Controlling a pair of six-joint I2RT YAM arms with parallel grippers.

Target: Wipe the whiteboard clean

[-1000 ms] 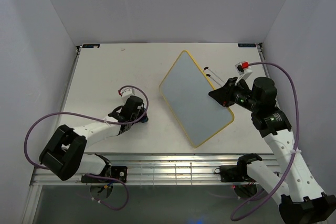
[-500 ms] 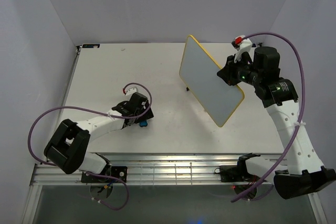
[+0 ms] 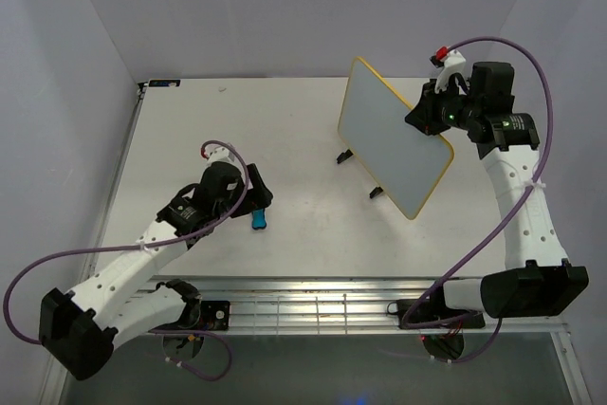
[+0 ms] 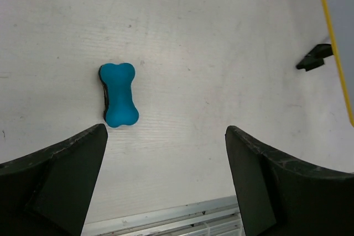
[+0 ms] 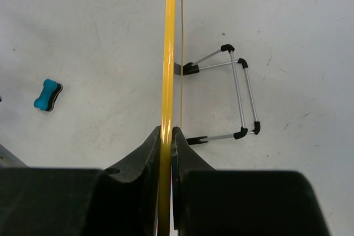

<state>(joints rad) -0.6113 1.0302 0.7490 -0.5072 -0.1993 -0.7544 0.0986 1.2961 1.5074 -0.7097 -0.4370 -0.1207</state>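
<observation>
Yellow-framed whiteboard (image 3: 394, 135) upright at right-rear of worktop (image 3: 237, 120); long axis far-left to near-right, face twd left arm. Right tool (image 5: 166, 136) pinches its top frame. Left tool (image 4: 166, 131) wide, empty, over blue eraser (image 4: 119, 94).

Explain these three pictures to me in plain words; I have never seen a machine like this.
This is a robot: two arms bolted at the near edge of a white table. One picture comes from a fixed camera above and behind; the other two from a camera on each wrist, so dark fingers show at the bottom. Each arm ends in a two-finger end effector. The right end effector is shut on the yellow edge of a whiteboard, holding it upright. The left end effector is open and empty; a small blue bone-shaped eraser lies on the table close by.
</observation>
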